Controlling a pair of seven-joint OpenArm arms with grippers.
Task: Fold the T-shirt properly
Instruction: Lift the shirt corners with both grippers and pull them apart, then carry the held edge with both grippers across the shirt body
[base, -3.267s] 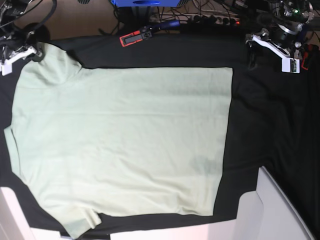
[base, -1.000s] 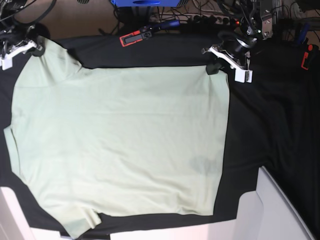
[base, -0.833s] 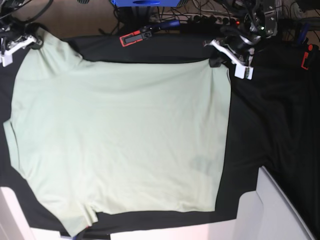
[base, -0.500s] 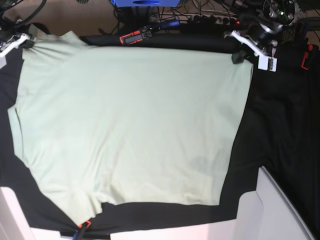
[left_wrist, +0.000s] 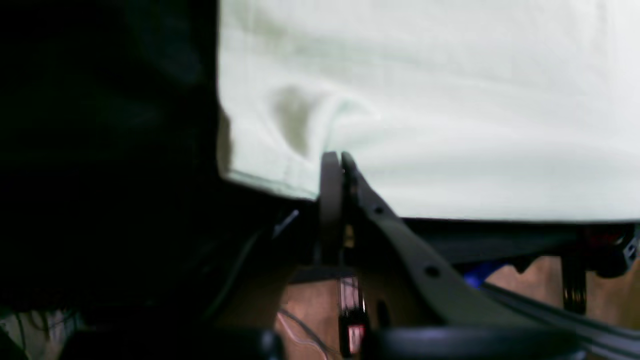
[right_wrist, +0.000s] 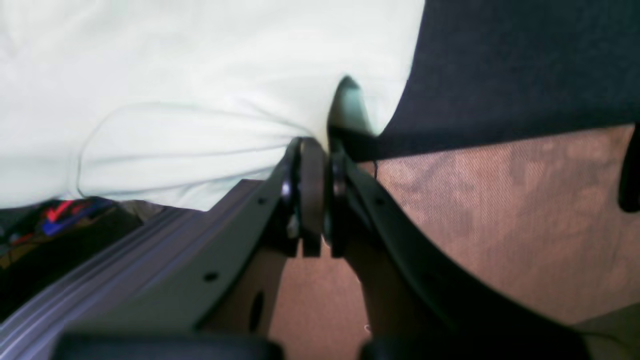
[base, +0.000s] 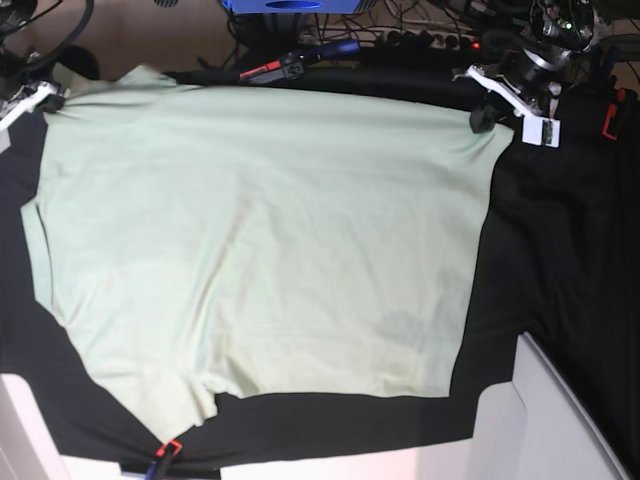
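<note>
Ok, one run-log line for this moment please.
left claw: shut on T-shirt hem corner | right claw: shut on T-shirt sleeve edge | shirt: far edge lifted, rest on black cloth

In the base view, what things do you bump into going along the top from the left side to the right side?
Right tool pinching the shirt's corner → T-shirt → left tool pinching the other top corner → black cloth.

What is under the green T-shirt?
A black cloth lies under the T-shirt, showing around its edges. Whatever else sits beneath the shirt's middle is covered.
</note>
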